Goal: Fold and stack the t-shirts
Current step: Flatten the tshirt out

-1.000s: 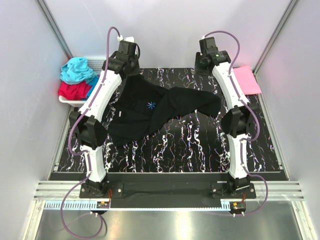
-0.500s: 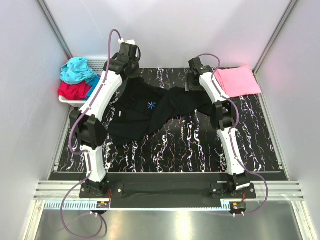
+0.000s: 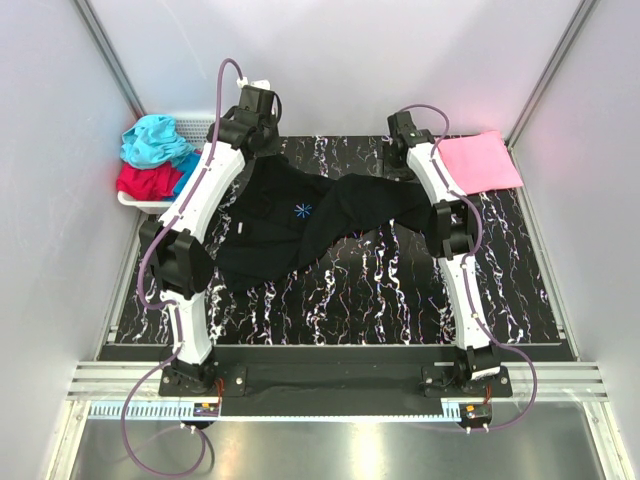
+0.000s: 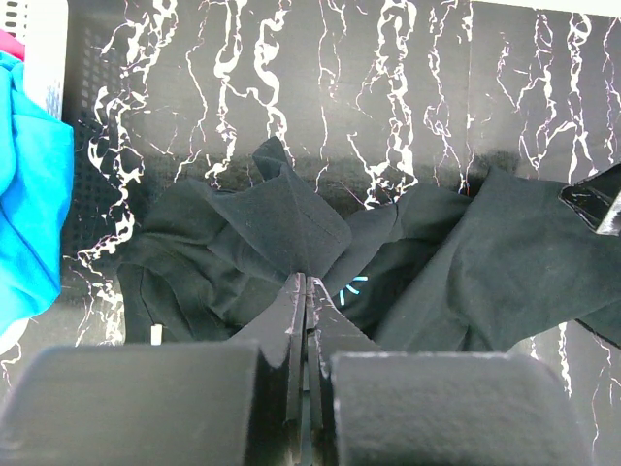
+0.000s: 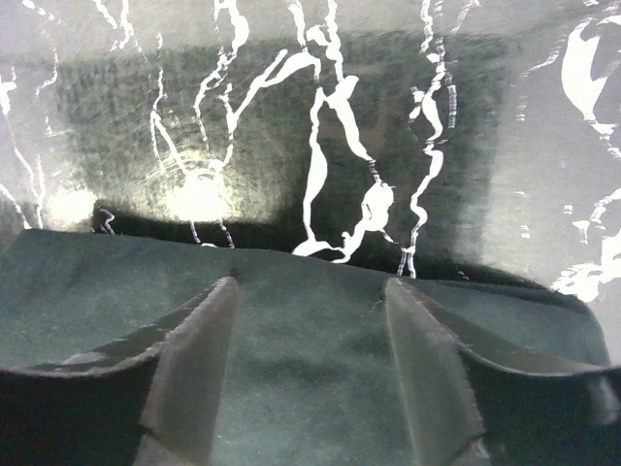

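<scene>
Two robot arms, left arm (image 3: 200,190) and right arm (image 3: 452,215), rise from the bottom edge of the overhead view. Entries run upward from there.

1. Black marble-patterned tabletop (image 3: 380,295), white-veined. Nothing lies on its lower band.

2. Large black cloth t-shirt (image 3: 290,235) with a small light-blue starburst mark (image 3: 301,210). It lies crumpled and unfolded, centre-left of the frame. Its long axis runs from lower left to upper right, staying a broad band of cloth that runs on beneath the right arm past its tip.

3. Left gripper (image 4: 303,291). Clenched on a raised peak of the black t-shirt near its upper-left edge. In the wrist view the cloth tents up to the pinched tips, and the starburst mark sits just right of them.

4. Right gripper (image 5: 310,359). Spread wide and grasping nothing. Its fingers (image 5: 194,359) sit over dark cloth whose edge crosses just ahead of the tips, with bare tabletop beyond.

5. Pink cloth t-shirt (image 3: 482,160). It lies flat and squared off at upper right, near the right arm and apart from the black t-shirt.

6. White plastic lattice basket (image 3: 135,200), upper left against the wall. It holds a teal t-shirt (image 3: 155,140), a red t-shirt (image 3: 145,182) and a sliver of blue t-shirt (image 3: 186,168).

Assessment: the shirt's free right part lies directly under the open right gripper, which is the nearer arm. Closing there would let both arms draw the shirt taut along its long axis.
</scene>
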Available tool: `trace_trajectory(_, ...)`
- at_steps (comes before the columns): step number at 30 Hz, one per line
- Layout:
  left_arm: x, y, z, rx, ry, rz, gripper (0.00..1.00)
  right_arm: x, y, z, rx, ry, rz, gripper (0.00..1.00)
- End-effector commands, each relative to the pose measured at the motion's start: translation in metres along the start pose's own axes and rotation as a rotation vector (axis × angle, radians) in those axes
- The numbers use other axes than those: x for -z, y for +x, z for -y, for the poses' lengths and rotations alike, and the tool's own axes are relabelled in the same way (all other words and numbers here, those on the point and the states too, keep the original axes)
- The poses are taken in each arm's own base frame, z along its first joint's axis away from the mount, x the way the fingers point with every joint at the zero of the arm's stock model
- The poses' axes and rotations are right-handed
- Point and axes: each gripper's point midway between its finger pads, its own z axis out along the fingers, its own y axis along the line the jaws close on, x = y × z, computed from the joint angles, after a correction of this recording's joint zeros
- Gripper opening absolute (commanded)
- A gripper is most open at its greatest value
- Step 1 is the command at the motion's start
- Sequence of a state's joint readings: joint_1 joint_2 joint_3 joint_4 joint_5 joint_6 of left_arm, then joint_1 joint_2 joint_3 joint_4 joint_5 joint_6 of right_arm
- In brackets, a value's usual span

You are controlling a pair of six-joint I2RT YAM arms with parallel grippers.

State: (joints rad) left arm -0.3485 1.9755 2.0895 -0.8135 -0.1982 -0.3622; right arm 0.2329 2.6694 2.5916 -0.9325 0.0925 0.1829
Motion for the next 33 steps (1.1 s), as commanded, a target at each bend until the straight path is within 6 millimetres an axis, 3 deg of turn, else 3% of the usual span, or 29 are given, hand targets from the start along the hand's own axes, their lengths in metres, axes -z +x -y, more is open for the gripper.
trace_trajectory(1,0.014,-0.018,0.004,0.001,0.027,0.064,0.00,0.002,0.002,-0.016,-0.014,-0.089,-0.012,0.63)
trace_trajectory(4,0.014,-0.017,0.004,0.000,0.025,0.063,0.00,0.006,0.005,-0.024,-0.030,-0.130,-0.025,0.47)
trace_trajectory(9,0.013,-0.018,0.002,0.001,0.018,0.065,0.00,0.020,0.003,-0.030,-0.033,-0.164,-0.027,0.44)
trace_trajectory(11,0.013,-0.019,0.003,0.003,0.020,0.066,0.00,0.026,0.006,-0.030,-0.037,-0.164,-0.035,0.18)
trace_trajectory(12,0.012,-0.018,0.003,0.003,0.019,0.063,0.00,0.027,0.006,-0.027,-0.036,-0.142,-0.031,0.00)
trace_trajectory(14,0.012,-0.018,0.003,0.003,0.019,0.065,0.00,0.037,0.007,-0.027,-0.024,-0.106,-0.024,0.00)
trace_trajectory(16,0.009,-0.016,0.003,0.001,0.018,0.057,0.00,0.044,0.003,-0.012,0.009,0.013,0.013,0.00)
trace_trajectory(19,0.006,-0.014,0.004,0.001,0.019,0.052,0.00,0.074,-0.017,-0.005,0.015,0.083,0.093,0.00)
trace_trajectory(22,0.002,-0.012,0.003,0.003,0.014,0.043,0.00,0.117,-0.044,-0.001,0.001,0.106,0.189,0.00)
trace_trajectory(23,0.001,-0.012,0.002,0.004,0.012,0.043,0.00,0.141,-0.055,0.000,-0.004,0.105,0.231,0.00)
trace_trajectory(25,-0.003,-0.011,0.001,0.005,0.003,0.040,0.00,0.165,-0.061,0.004,-0.007,0.111,0.257,0.00)
trace_trajectory(26,-0.005,-0.012,0.000,0.010,-0.001,0.041,0.00,0.189,-0.066,0.005,-0.019,0.098,0.287,0.00)
trace_trajectory(28,-0.011,-0.014,-0.002,0.012,-0.009,0.039,0.00,0.202,-0.049,-0.001,-0.040,0.059,0.248,0.00)
trace_trajectory(29,-0.013,-0.016,-0.004,0.017,-0.014,0.040,0.00,0.229,-0.048,-0.001,-0.051,0.045,0.271,0.00)
trace_trajectory(30,-0.017,-0.019,-0.004,0.022,-0.016,0.045,0.00,0.235,-0.040,0.001,-0.056,0.061,0.260,0.00)
trace_trajectory(31,-0.020,-0.021,-0.005,0.026,-0.019,0.047,0.00,0.233,-0.015,0.005,-0.061,0.089,0.191,0.00)
trace_trajectory(32,-0.022,-0.024,-0.007,0.033,-0.021,0.051,0.00,0.252,-0.006,0.000,-0.058,0.080,0.195,0.00)
trace_trajectory(33,-0.026,-0.029,-0.007,0.039,-0.023,0.060,0.00,0.256,0.006,-0.002,-0.058,0.071,0.172,0.00)
